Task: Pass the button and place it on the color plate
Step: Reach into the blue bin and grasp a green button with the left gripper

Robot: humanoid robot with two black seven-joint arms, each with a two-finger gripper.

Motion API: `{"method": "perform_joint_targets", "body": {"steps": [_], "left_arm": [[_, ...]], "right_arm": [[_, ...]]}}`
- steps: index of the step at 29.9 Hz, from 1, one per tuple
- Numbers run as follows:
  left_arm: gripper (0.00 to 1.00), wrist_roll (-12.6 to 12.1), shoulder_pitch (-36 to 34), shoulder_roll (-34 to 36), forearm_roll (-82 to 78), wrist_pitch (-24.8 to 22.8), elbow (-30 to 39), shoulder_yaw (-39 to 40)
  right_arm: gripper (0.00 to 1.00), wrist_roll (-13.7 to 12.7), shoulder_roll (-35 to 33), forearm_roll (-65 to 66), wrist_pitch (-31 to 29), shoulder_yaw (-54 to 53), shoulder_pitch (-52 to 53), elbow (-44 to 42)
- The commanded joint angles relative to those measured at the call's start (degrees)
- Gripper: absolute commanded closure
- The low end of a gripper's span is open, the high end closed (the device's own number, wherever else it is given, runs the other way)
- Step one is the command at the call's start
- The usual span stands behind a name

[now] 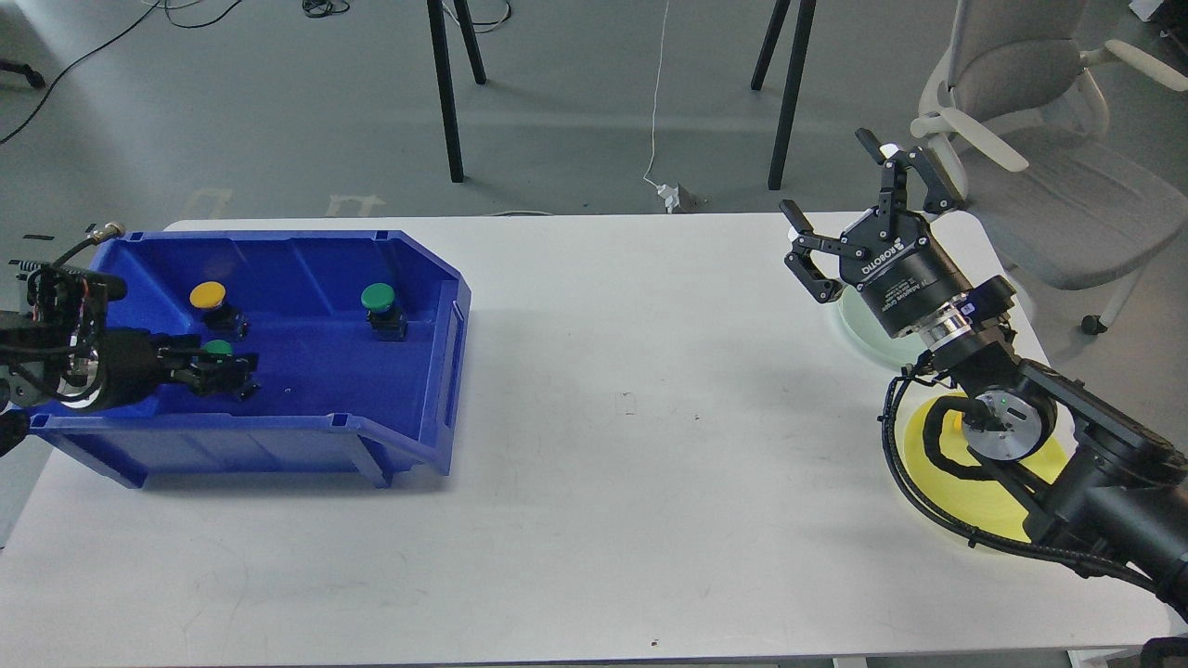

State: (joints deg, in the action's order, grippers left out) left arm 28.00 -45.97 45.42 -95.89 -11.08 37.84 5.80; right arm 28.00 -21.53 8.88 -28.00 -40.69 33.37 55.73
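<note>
One blue plastic bin [278, 436], inside it two green-capped push buttons [379, 299] and one yellow-capped push button [208, 295], left gripper [227, 368] seemingly clamped on a green one, right gripper [854, 209] jaws apart, two plates, yellow plate [974, 492] and pale green plate [858, 325].

Three buttons sit in one blue bin [436, 371]: two green buttons [378, 298] [219, 349] and one yellow button [207, 295]. Two plates rest on the surface [603, 445]: one yellow plate [974, 492] and one pale green plate [858, 329].

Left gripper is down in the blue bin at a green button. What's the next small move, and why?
Probably close the left gripper on the nearer green-capped push button: its fingers seem to flank it inside the blue plastic bin, though grip isn't clear. The right gripper waits open.
</note>
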Motion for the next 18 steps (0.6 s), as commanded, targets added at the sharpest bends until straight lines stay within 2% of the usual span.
{"method": "perform_joint_targets", "body": {"steps": [1, 18], "left_arm": [[0.25, 0.0, -0.1, -0.1, 0.0, 0.0, 0.0, 0.0], [0.35, 0.0, -0.1, -1.6, -0.1, 0.4, -2.9, 0.0]], "right_arm": [[0.03, 0.0, 0.0, 0.0, 0.0, -0.1, 0.0, 0.0], [0.03, 0.0, 0.0, 0.0, 0.0, -0.2, 0.0, -0.1]]}}
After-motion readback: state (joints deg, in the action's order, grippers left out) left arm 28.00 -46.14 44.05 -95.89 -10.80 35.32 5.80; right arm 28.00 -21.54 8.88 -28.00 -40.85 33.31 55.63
